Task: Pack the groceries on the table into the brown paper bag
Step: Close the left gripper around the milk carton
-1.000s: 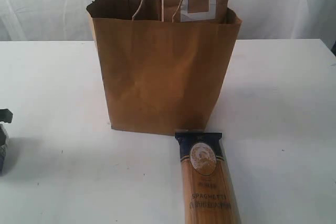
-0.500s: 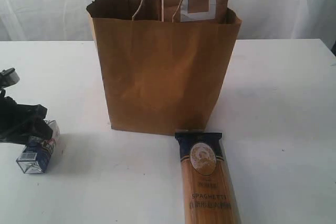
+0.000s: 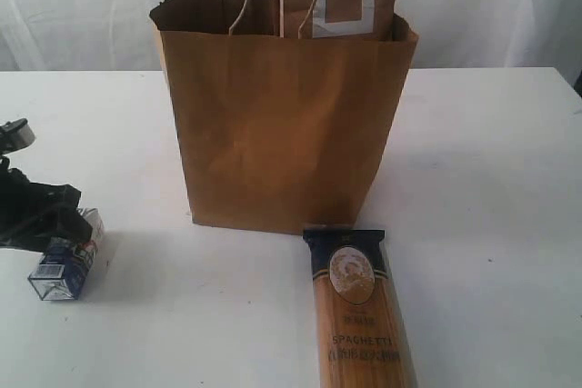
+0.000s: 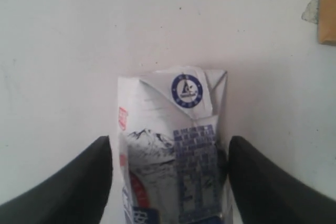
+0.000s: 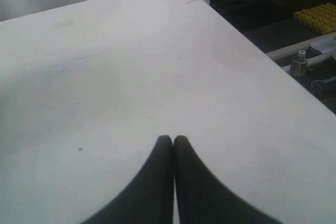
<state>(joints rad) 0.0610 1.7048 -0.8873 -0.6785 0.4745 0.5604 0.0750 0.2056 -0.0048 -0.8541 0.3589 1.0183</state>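
I'm straddling the small blue-white carton (image 3: 64,265) with the left hand (image 4: 170,153), fingers wide, gap showing on one side, not pinching. Carton is sitting on the worktop (image 3: 473,188), long axis running along the fingers. Brown paper bag (image 3: 282,124) is standing off toward my shut, empty right hand (image 5: 174,142).

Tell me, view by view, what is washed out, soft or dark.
Exterior view: the backdrop is washed out, the brown paper bag throws a faint shadow on the table; left wrist view: the carton has soft print and the fingers are featureless black; right wrist view: the right hand is a silhouette.
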